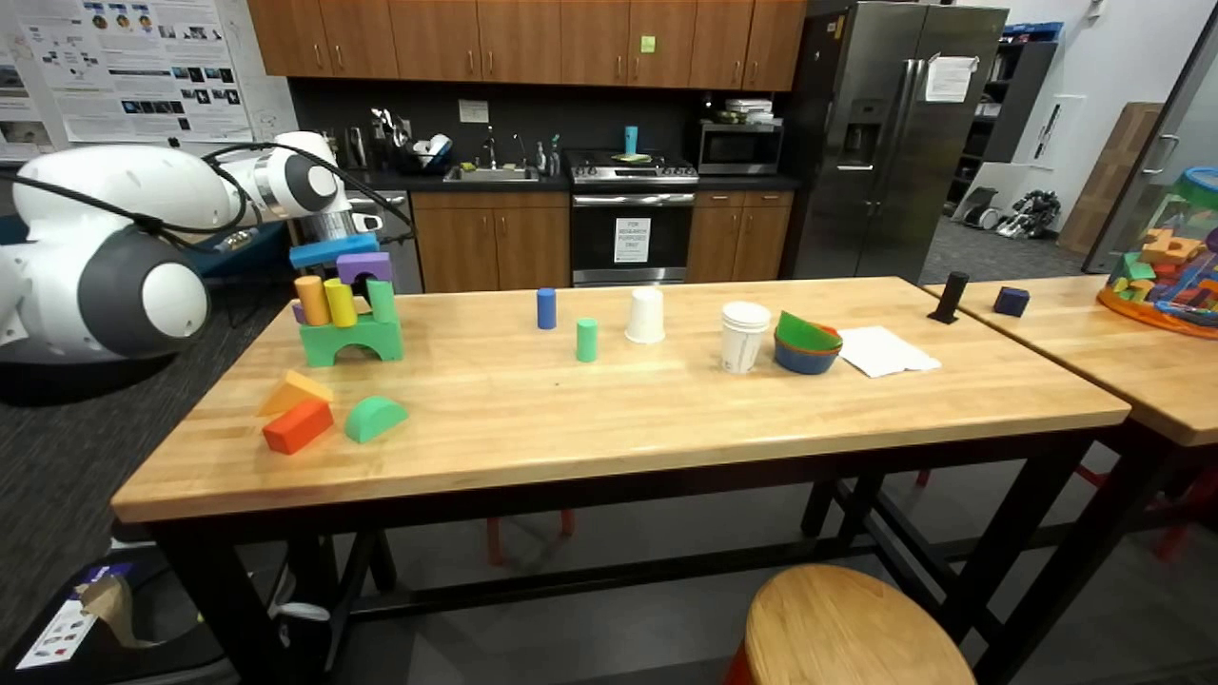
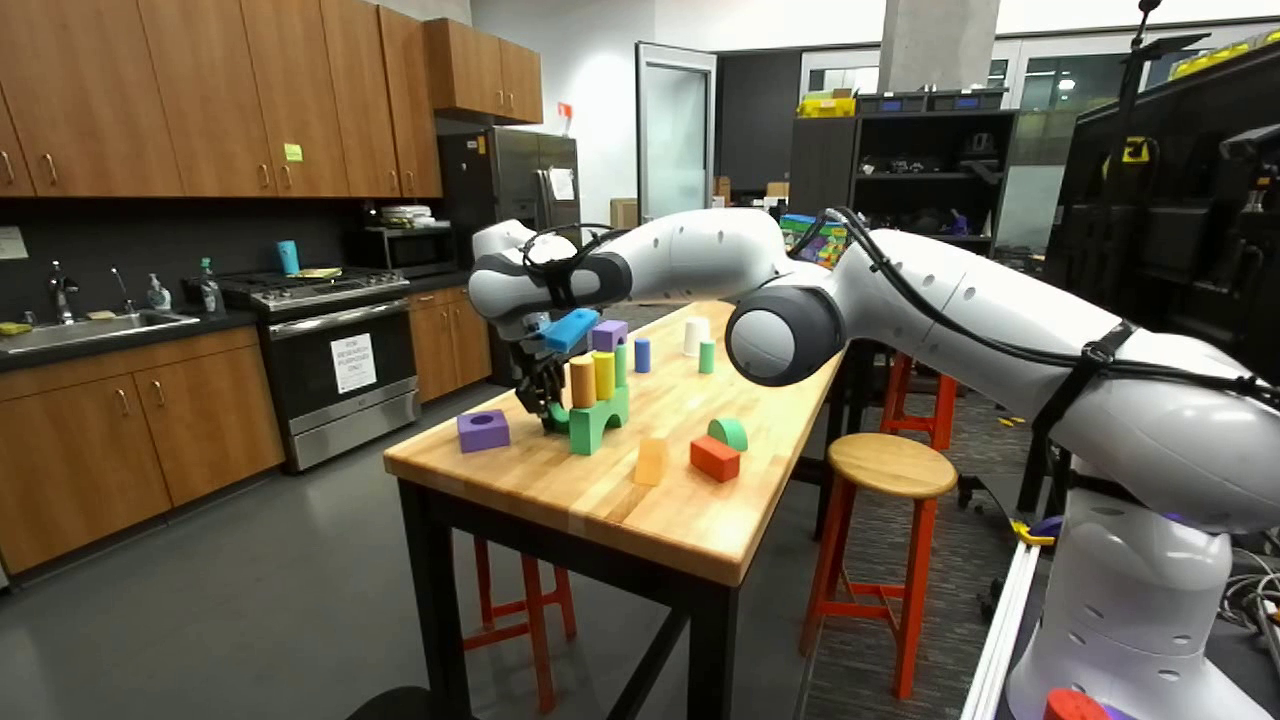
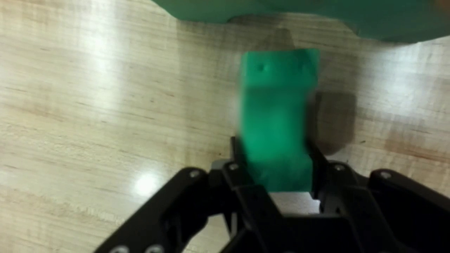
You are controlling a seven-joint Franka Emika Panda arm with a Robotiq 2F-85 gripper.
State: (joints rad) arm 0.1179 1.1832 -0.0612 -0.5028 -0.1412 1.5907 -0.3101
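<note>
1. Black 2-fingered gripper (image 3: 276,151): clamped on a green curved block (image 3: 277,119), 1 finger at each side. Block partly blurred; contact with the light wooden tabletop (image 3: 105,140) beneath cannot be told.
2. Held block is low, just left of a larger green arch block (image 2: 600,422) in an exterior view; wood shows between the 2 in the wrist view.
3. Standing on the arch: orange cylinder (image 2: 582,382), yellow cylinder (image 2: 604,376), green upright block (image 2: 621,365). Above: purple arch block (image 2: 610,334), blue flat bar (image 2: 571,329); bar's support unclear.
4. Left of gripper, same view: purple square block with 1 round hole (image 2: 484,440).
5. Near left of tabletop, in an exterior view: orange wedge (image 1: 295,391), red rectangular block (image 1: 298,425), green half-disc block (image 1: 376,419).
6. Farther right: blue cylinder (image 1: 546,309), green cylinder (image 1: 587,340), upturned white cup (image 1: 646,316), upright white cup (image 1: 744,338), nested coloured bowls (image 1: 805,359).
</note>
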